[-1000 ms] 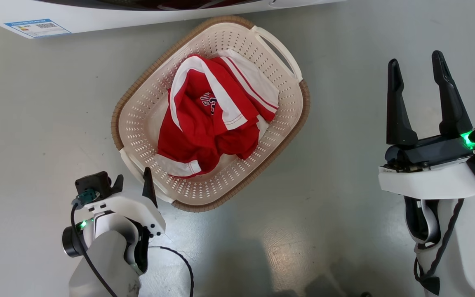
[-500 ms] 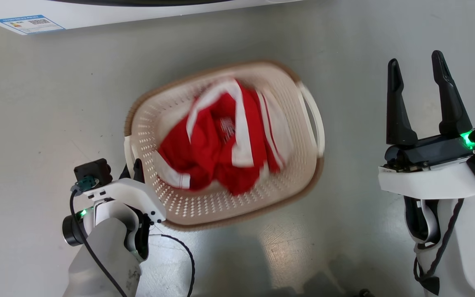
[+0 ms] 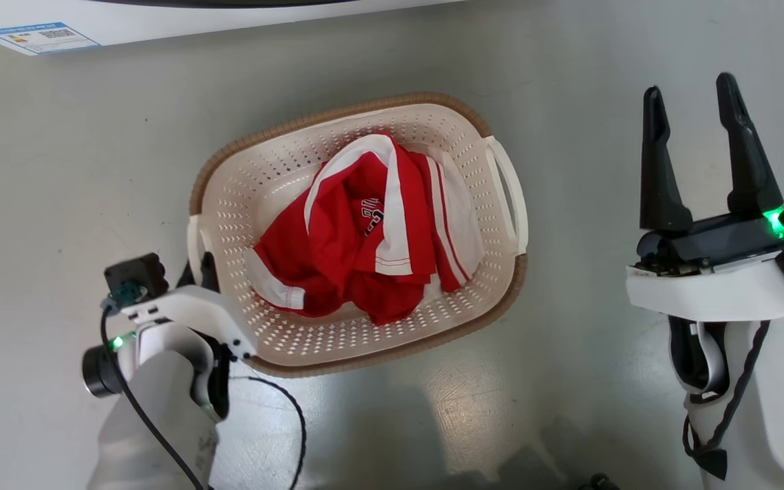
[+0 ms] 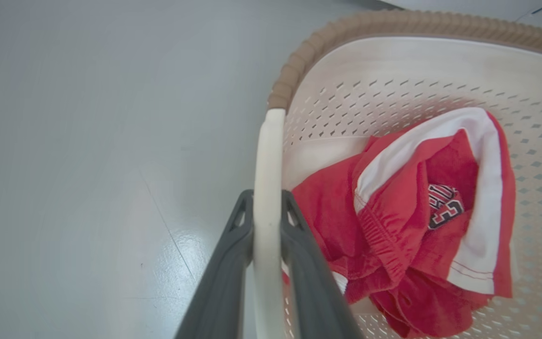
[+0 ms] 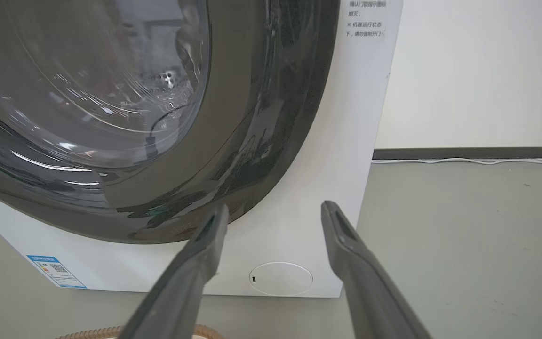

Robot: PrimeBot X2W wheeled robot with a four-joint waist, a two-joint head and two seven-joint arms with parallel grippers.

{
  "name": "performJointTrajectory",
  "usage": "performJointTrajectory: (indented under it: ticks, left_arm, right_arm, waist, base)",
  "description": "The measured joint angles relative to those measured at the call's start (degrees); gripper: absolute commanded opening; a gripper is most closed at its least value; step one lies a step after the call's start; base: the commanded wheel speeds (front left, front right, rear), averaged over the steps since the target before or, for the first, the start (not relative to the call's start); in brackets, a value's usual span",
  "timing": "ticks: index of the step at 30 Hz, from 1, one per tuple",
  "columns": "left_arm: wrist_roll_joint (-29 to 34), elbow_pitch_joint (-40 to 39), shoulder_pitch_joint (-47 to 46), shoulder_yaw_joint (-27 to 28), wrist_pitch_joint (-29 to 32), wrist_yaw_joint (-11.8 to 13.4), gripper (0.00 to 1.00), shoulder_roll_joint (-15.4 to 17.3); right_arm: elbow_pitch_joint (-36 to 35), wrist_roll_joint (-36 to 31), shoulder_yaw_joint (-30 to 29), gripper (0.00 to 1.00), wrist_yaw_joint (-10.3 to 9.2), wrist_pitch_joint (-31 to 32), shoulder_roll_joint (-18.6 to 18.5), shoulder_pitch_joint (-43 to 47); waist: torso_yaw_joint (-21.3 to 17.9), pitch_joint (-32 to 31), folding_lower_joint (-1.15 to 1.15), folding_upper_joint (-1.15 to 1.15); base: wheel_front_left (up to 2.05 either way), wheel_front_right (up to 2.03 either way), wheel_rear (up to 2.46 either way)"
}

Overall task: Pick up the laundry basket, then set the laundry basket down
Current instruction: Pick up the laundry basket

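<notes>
Laundry basket (image 3: pixel 365 344) over the grey floor (image 3: pixel 58 150), on the near side of the washer (image 3: pixel 242 19), with its long axis running left to right. The left gripper (image 3: pixel 198 267) clamps the basket's left loop handle (image 3: pixel 192 231). The right gripper (image 3: pixel 695 102), fingers spread and empty, hangs well apart to the right.

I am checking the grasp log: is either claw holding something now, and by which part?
The left claw is shut on the laundry basket, pinching one cream loop handle. The right claw is open, holding nothing.

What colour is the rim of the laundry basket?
Brown, woven-look; the laundry basket rim shows best in the left wrist view.
</notes>
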Motion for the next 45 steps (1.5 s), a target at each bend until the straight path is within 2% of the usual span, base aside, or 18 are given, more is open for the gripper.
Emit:
performJointTrajectory:
  ticks: [8,17,29,41,42,43,45]
  left_arm:
    - [2.48,-1.11,-1.87,2.48,0.07,0.51,0.00,2.53]
    - [6.16,-0.35,-4.05,2.38,0.07,0.48,0.00,3.43]
    - [7.69,1.32,-5.72,2.61,0.07,0.25,0.00,4.91]
    - [9.20,2.01,-6.64,3.25,0.07,0.24,0.00,5.06]
    - [9.22,2.11,-6.64,3.30,0.07,0.24,0.10,5.06]
    - [9.29,2.18,-6.64,3.34,0.07,0.24,0.34,5.06]
    - [9.65,2.32,-6.65,3.37,0.07,0.24,0.46,5.06]
  right_arm:
    - [0.01,0.00,-0.21,1.00,0.00,0.00,0.01,-0.04]
    - [0.01,0.01,-0.11,1.00,0.00,0.00,0.01,-0.04]
    - [0.02,0.12,-0.01,1.00,0.00,0.00,0.01,-0.04]
    - [0.05,0.46,0.02,1.00,0.00,0.00,0.01,-0.05]
    - [0.07,0.46,0.02,1.00,0.00,0.00,0.01,-0.05]
    - [0.07,0.46,0.02,1.00,0.00,0.00,0.01,-0.05]
    - [0.10,0.46,0.04,1.00,0.00,0.00,0.01,-0.05]
  waist:
    - [0.24,-0.01,0.00,0.00]
    - [0.00,0.28,0.00,0.00]
    - [-0.53,0.56,0.00,0.00]
    - [-0.80,0.73,0.00,0.00]
    - [-0.81,0.71,0.00,0.00]
    - [-0.83,0.70,0.00,0.00]
    - [-0.86,0.66,0.00,0.00]
  base:
    - [0.00,0.00,0.00]
    - [0.00,0.00,0.00]
    - [0.00,0.00,0.00]
    - [0.00,0.00,0.00]
    - [0.00,0.00,0.00]
    - [0.00,0.00,0.00]
    - [0.00,0.00,0.00]
